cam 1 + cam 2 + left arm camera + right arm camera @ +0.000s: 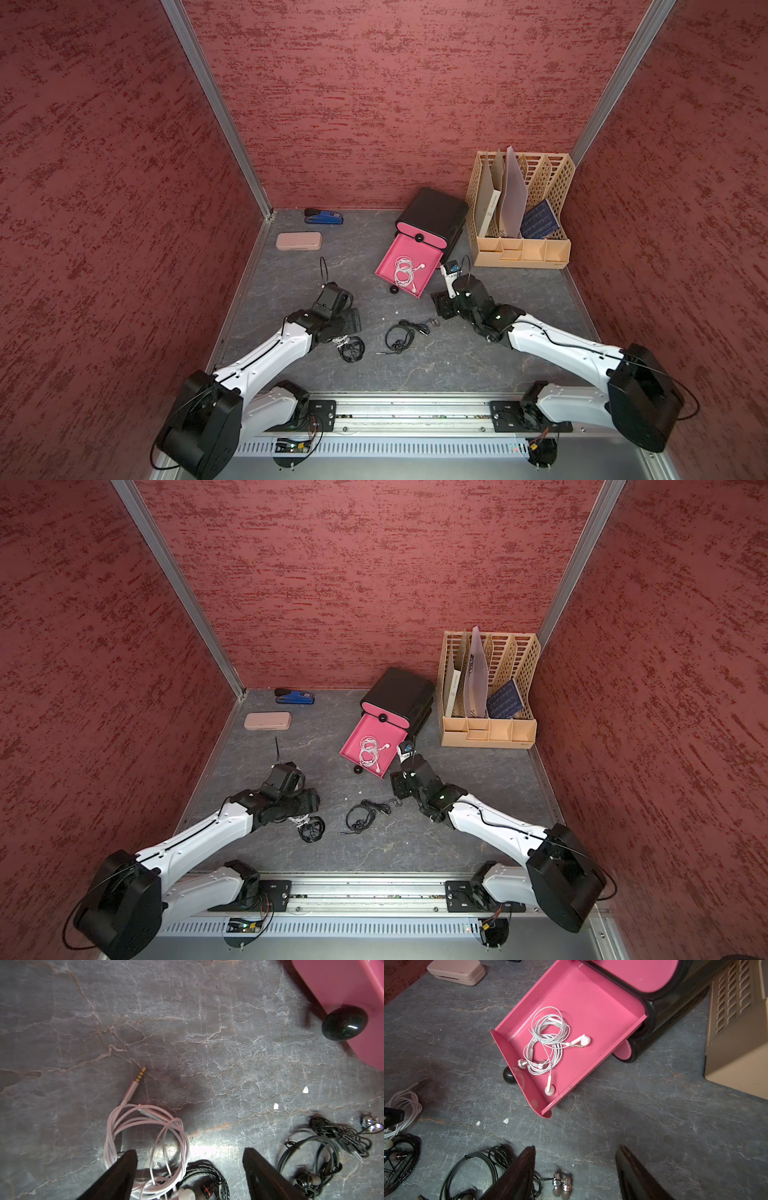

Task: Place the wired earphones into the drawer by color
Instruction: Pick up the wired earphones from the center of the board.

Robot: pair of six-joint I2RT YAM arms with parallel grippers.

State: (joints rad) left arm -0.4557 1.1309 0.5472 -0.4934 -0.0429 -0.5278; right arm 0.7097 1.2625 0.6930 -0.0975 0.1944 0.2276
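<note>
Because white ones lie in the pink drawer, your left gripper hangs open over the white earphones toward the tabletop's front edge. Your right gripper is open too.

Blue stapler near pale pink case by back wall; tan file rack holding folders

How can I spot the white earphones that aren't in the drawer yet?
Start at the open pink drawer, then look along the gray table toward the left gripper. Right by its open jaws lies a loose coil, the white earphones. Its pale cable and gold-tipped plug set it apart from the black earphones beside it.
</note>
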